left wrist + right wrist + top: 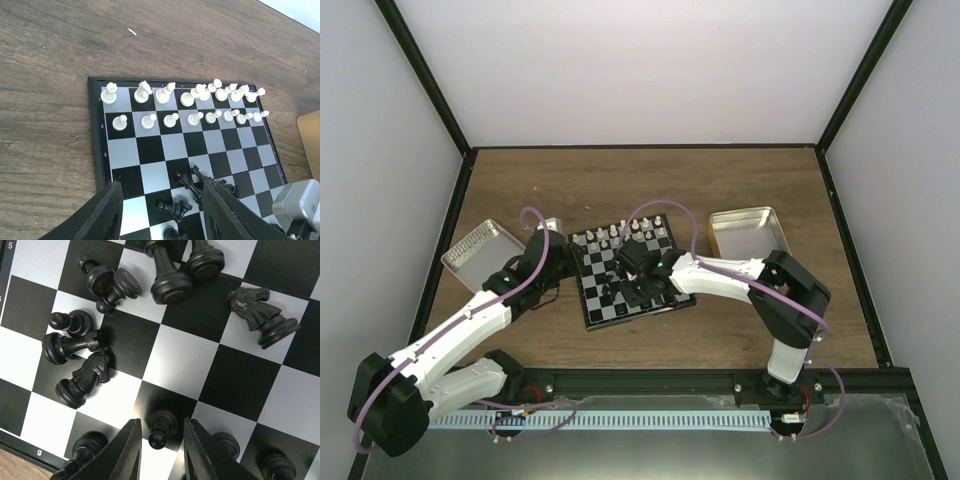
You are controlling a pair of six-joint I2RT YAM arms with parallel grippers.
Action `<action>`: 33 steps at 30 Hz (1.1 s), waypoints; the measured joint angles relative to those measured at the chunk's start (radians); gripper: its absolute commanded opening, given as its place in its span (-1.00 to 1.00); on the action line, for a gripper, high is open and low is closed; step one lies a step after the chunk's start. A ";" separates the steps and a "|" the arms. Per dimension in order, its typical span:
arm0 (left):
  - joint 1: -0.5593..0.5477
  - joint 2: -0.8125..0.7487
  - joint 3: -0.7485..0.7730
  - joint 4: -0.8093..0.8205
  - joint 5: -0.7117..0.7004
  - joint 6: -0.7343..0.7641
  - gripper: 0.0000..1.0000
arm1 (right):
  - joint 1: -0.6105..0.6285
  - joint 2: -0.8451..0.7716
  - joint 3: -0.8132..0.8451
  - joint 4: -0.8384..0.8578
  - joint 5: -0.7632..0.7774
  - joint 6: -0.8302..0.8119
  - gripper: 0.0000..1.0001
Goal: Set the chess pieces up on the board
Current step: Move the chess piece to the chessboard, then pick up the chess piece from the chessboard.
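Observation:
The board (592,318) lies mid-table with white pieces (192,97) ranked along its far rows. Several black chess pieces lie toppled in the middle: two knights (82,380) (260,315), pawns (107,282) and taller pieces (186,180). My right gripper (161,422) is open, its fingers standing on either side of an upright black pawn (158,440) with a gap on each side. More black pawns (85,447) (227,442) stand beside it in the same row. My left gripper (161,186) hovers open over the board's left part, holding nothing.
A metal tin (485,250) sits left of the board, partly behind the left arm. Another tin (750,232) sits at the right. A black frame (460,200) and white walls bound the wooden table.

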 measured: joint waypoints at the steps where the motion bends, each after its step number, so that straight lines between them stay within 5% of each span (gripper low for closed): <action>1: 0.000 0.000 0.000 0.000 0.000 0.000 -0.08 | 0.000 0.000 0.000 0.000 0.000 0.002 -0.41; 18: 0.000 -0.004 0.000 -0.001 0.000 0.000 -0.07 | -0.052 -0.108 0.002 0.079 0.056 0.051 -0.33; 33: 0.004 -0.010 0.000 0.000 0.004 0.000 -0.06 | -0.166 0.036 0.021 0.105 -0.016 -0.230 -0.28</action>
